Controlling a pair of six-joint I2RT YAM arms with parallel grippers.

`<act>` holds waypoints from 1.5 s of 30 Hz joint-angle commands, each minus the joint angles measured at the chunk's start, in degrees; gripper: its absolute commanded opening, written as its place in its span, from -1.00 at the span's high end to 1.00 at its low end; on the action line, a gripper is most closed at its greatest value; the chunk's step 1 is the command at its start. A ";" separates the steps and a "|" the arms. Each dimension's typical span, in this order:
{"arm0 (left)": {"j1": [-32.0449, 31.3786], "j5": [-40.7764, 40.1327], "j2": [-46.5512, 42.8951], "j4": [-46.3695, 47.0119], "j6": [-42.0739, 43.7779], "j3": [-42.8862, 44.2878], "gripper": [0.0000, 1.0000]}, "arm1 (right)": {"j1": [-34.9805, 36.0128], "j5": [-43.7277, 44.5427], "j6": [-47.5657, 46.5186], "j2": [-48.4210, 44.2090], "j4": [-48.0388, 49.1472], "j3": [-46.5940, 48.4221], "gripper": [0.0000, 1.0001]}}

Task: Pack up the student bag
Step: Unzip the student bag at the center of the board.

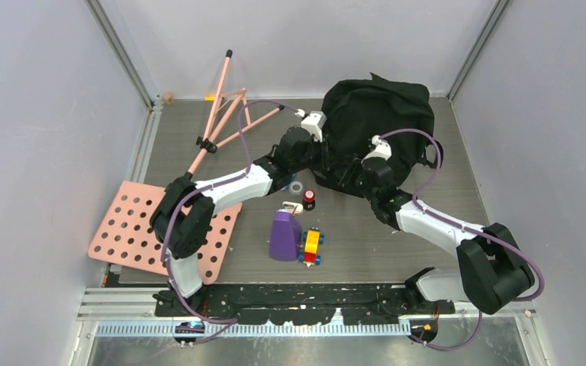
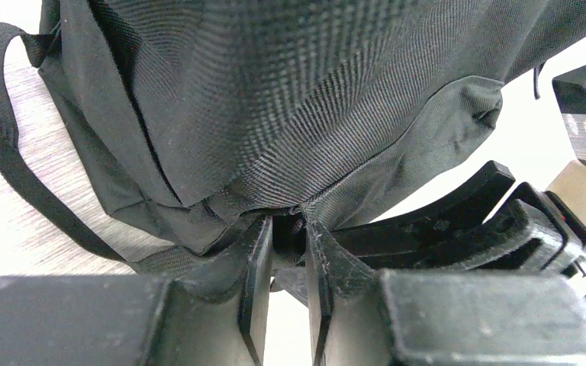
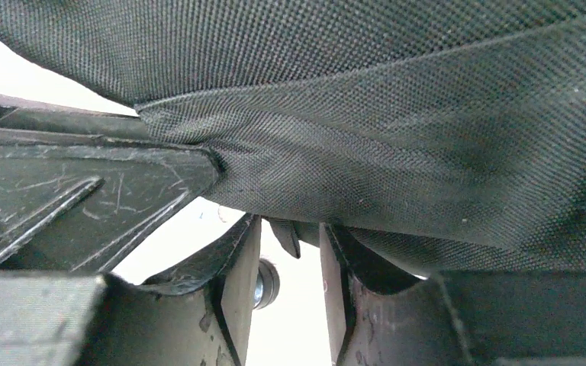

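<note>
The student bag [image 1: 381,118], black and floppy, lies at the back of the table, right of centre. Both arms reach to its near edge. My left gripper [image 1: 325,158] is at the bag's left front. In the left wrist view its narrow jaws [image 2: 288,223] pinch a bunched fold of the bag's fabric [image 2: 290,114], with creases running to the tips. A strap [image 2: 0,145] loops at the left. My right gripper [image 1: 356,171] sits under the bag's hem [image 3: 397,152]. Its jaws [image 3: 290,227] stand apart, and a small black tab [image 3: 285,236] hangs between them, untouched.
A purple container [image 1: 284,236] and a coloured block toy [image 1: 311,246] stand at mid-table. A small red-and-black item [image 1: 309,200] and a clear ring [image 1: 296,187] lie behind them. A pink pegboard [image 1: 160,229] and pink rods [image 1: 225,114] lie at the left.
</note>
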 commanded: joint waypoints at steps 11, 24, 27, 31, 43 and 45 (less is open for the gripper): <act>0.36 -0.94 1.02 -1.12 1.60 3.01 0.74 | 0.30 0.82 -3.28 5.57 9.62 3.55 0.60; 3.53 -1.19 -0.51 -2.28 5.67 4.51 1.00 | 0.30 21.01 -1.85 -3.47 -6.94 0.96 0.99; 4.72 -1.11 -0.74 -2.82 6.55 4.66 1.00 | 0.30 28.02 -3.83 -6.77 -13.70 0.74 0.99; 6.21 -0.99 -1.43 -2.91 7.32 4.58 1.00 | 0.10 35.49 -6.23 -10.90 -19.04 -0.03 0.99; 9.08 -0.31 -1.91 -3.42 9.31 4.97 1.00 | -16.84 33.49 -7.30 -20.99 -26.33 -1.49 0.99; 9.40 -0.31 -1.85 -3.44 9.42 5.02 1.00 | -18.81 32.28 -7.63 -22.41 -26.70 -1.49 0.99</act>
